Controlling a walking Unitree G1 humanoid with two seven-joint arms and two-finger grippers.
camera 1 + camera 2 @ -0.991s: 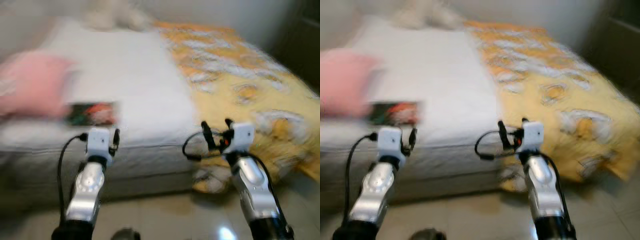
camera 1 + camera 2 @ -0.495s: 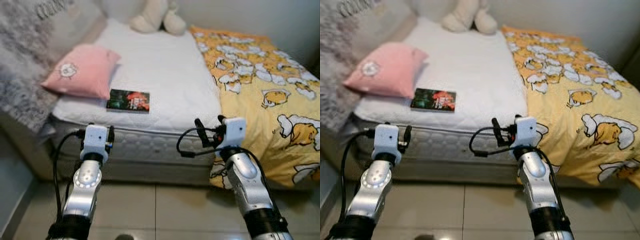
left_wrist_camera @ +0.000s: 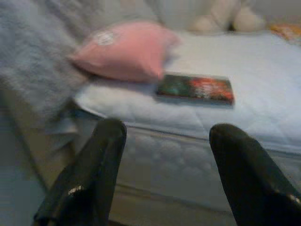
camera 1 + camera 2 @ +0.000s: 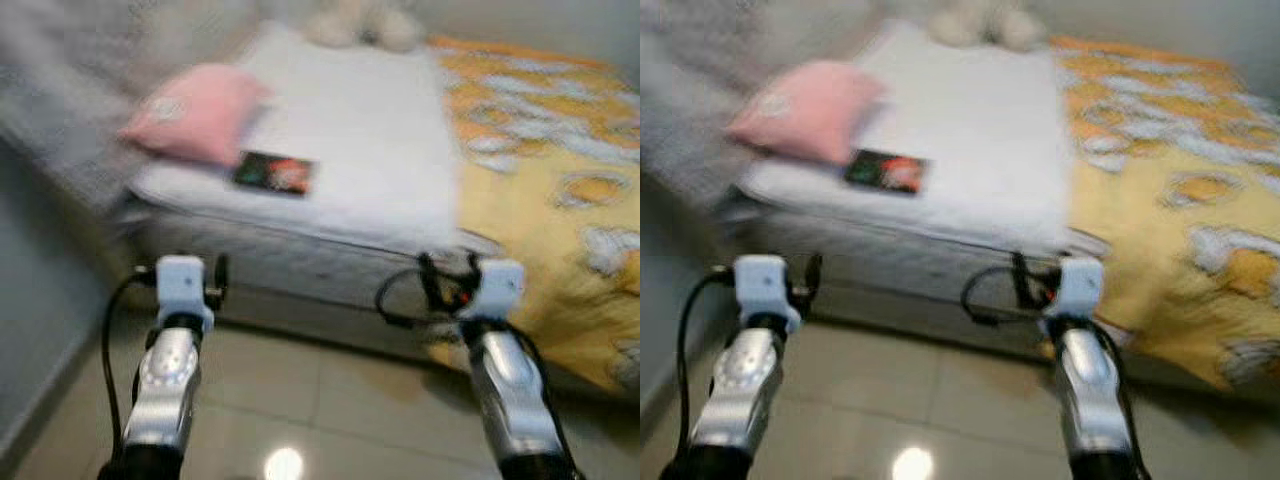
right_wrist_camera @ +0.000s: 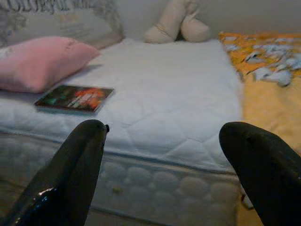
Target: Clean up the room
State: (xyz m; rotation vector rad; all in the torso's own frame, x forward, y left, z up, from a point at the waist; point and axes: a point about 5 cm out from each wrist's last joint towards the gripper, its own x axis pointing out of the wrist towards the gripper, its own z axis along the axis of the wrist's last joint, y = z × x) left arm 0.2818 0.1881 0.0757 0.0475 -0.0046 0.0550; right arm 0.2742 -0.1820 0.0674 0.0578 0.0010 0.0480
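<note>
Glossy tile floor (image 4: 300, 380) lies under my 2 pincers, left pincer (image 3: 162, 155) and right pincer (image 5: 162, 155), both spread and empty. Nothing looks tidied yet, I judge. Beyond, a flat, stiff book (image 3: 195, 88) lies on the quilted mattress (image 5: 178, 103), touching a plump pink pillow (image 3: 124, 55); a soft plush toy (image 5: 178, 22) sits farthest.

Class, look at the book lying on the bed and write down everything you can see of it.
The book is a thin rectangular paperback lying flat, closed, cover up, on the white quilted mattress near its front edge. Its cover looks dark, greenish at one end with red and orange at the other; the picture and any title are too blurred to read. A pink pillow lies just beside it, close to one corner. Neither gripper touches it.
</note>
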